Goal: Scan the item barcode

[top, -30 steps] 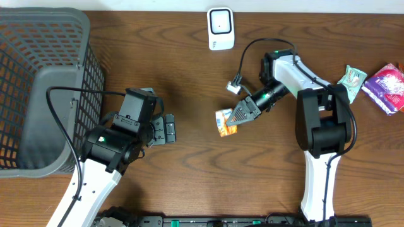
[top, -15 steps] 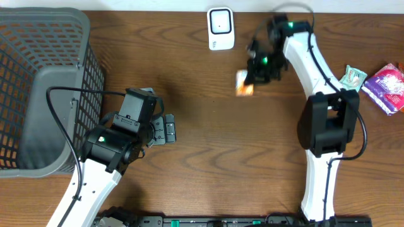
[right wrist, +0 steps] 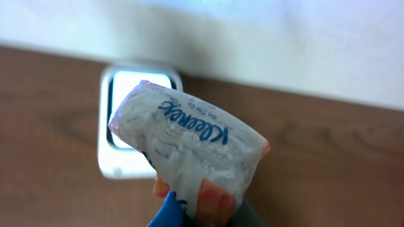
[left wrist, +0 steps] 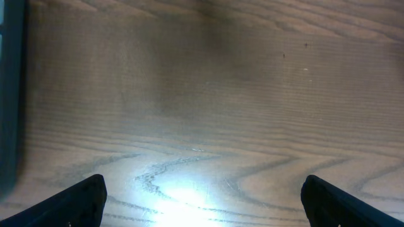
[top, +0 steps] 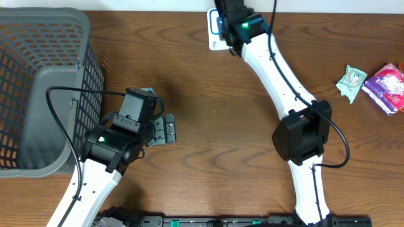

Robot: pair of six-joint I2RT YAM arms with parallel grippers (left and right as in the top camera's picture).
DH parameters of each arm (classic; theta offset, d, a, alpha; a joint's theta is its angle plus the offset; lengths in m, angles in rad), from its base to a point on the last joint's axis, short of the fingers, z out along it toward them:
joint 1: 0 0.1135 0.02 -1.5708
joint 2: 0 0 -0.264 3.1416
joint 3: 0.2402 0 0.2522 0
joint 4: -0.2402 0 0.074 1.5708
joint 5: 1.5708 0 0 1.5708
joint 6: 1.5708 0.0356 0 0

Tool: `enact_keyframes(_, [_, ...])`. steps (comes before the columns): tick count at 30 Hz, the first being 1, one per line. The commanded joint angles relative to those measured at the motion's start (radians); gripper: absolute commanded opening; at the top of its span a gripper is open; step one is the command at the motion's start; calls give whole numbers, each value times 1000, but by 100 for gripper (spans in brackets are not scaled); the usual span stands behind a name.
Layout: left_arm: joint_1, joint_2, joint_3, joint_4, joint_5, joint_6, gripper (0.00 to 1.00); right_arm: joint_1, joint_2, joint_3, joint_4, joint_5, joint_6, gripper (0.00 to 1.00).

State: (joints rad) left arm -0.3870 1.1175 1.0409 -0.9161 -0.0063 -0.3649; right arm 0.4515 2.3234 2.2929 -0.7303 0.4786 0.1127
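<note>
White Kleenex pack point(right wrist: 189, 148), clamped in right gripper point(right wrist: 201, 215) jaws over scanner point(right wrist: 112, 154); left gripper point(left wrist: 202, 200) jaws apart; barcode should face scanner window squarely, held steady.

One basket point(top: 39, 36), one scanner point(right wrist: 120, 165), one tissue pack point(right wrist: 189, 142), two other packets point(top: 351, 82) point(top: 386, 87).

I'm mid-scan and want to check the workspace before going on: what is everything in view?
basket: one, grey, left end of table
scanner: one, white, far edge of table
tissue pack: one, white with orange, held in front of the scanner
green packet: one, pale green, right side of table
purple packet: one, purple and pink, far right edge
table: one, brown wood
left gripper: one, black, open, right of the basket
right gripper: one, blue and grey fingertips, shut on the tissue pack
</note>
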Motion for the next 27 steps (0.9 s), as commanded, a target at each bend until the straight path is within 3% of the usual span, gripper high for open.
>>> enact_keyframes(1, [5,1,1,-3,-5,13,98,-10,48,12,82,77,-41,1])
enact_keyframes(8, [5,1,1,-3,-5,13,98,-3,135,12,302,-17,-258,1])
enact_keyframes(15, [5,1,1,-3,-5,13,98,30,193,11,308,78,-445,1])
enact_keyframes(23, [5,1,1,-3,-5,13,98,5,179,15,246,304,-430,1])
enact_keyframes(27, [5,1,1,-3,-5,13,98,-74,142,16,110,344,-287,1])
